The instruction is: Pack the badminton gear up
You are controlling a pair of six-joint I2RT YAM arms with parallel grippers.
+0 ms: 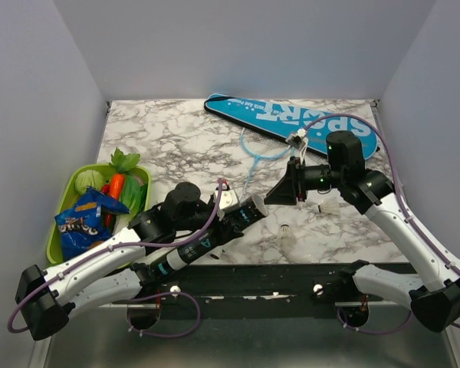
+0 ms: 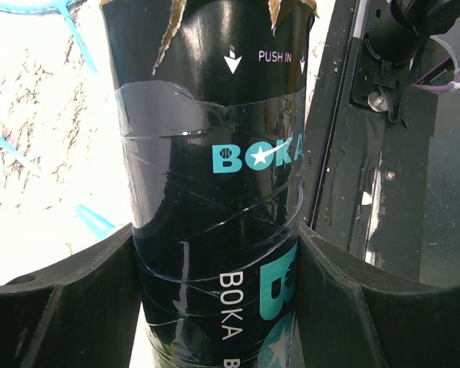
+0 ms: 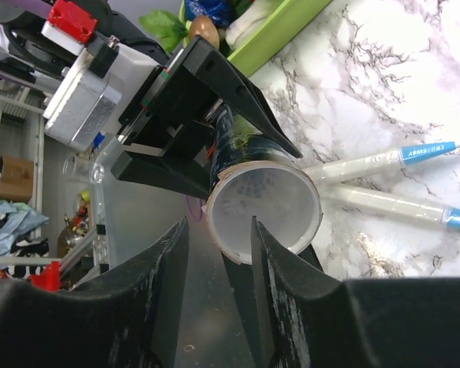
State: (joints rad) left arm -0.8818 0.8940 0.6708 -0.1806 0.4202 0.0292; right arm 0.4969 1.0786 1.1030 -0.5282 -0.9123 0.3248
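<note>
The dark tube [image 2: 215, 153] hangs above the near edge of the marble table [image 1: 176, 138], tipped so its open end faces right. My left gripper [image 2: 215, 303] is clamped round its body, both fingers flat against the wall. In the right wrist view the mouth is filled with a pale frosted surface; I cannot tell whether that is a cap or the inside of the tube.

My right gripper [image 3: 215, 245] sits right at that mouth, fingers a narrow gap apart, with the near edge of the rim lined up between them. The gap is wider than the rim wall, so I judge it is holding nothing.

Both shuttlecocks lie loose on the table, one [image 1: 289, 234] just right of the tube mouth, the other [image 1: 330, 207] under the right arm. The rackets [image 1: 261, 146] and the blue cover [image 1: 291, 119] lie further back.

To do this well, I would keep the left grip firm and the tube motionless. I would work the right fingers slowly at the rim and settle the cap question before fetching a shuttlecock, cork end first
</note>
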